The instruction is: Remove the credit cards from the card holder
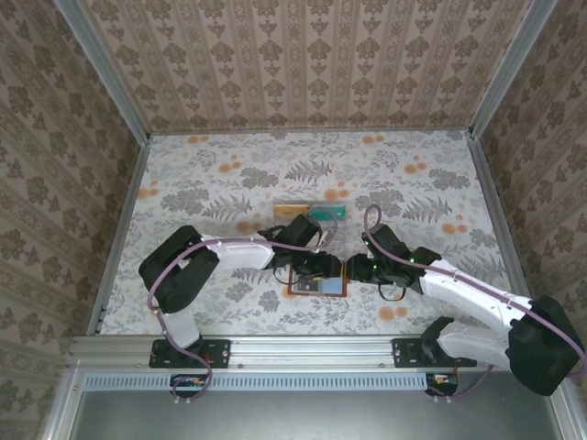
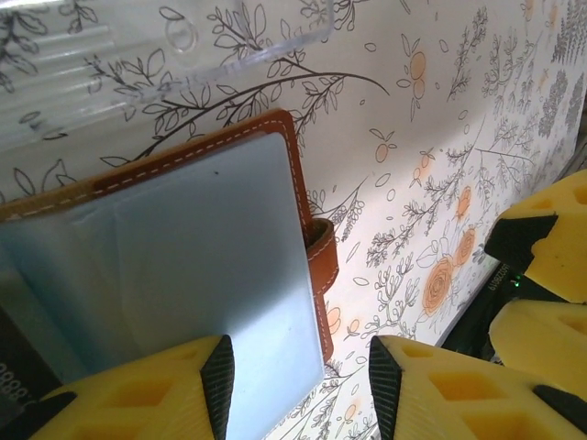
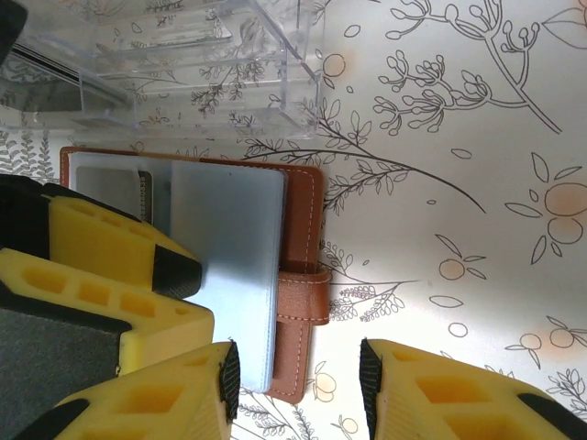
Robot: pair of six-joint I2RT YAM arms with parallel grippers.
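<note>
The card holder (image 1: 318, 287) lies open on the flowered surface (image 1: 202, 174), near my bases and between my 2 end effectors. Its grey-blue pockets (image 2: 183, 257) face up inside the brown stitched rim, and its strap tab (image 3: 303, 298) sticks out from the side edge.

My left end effector (image 2: 298, 385) hangs low over it with its fingers apart. 1 finger (image 2: 138, 394) sits above the pocket page and the other sits above bare surface beyond the strap. My right end effector (image 3: 298, 380) is also partly open and holds nothing. It hangs at the strap side of the holder, close to the left end effector, which crowds the space over the pockets.

A black card (image 2: 14, 371) with white digits shows at the edge of the left wrist view, by the pockets. A clear tray (image 3: 183, 64) stands just beyond the holder's far edge. In the top view, an orange card (image 1: 292, 212) and a teal card (image 1: 327, 211) lie side by side farther back. I cannot tell whether they rest in the tray.
</note>
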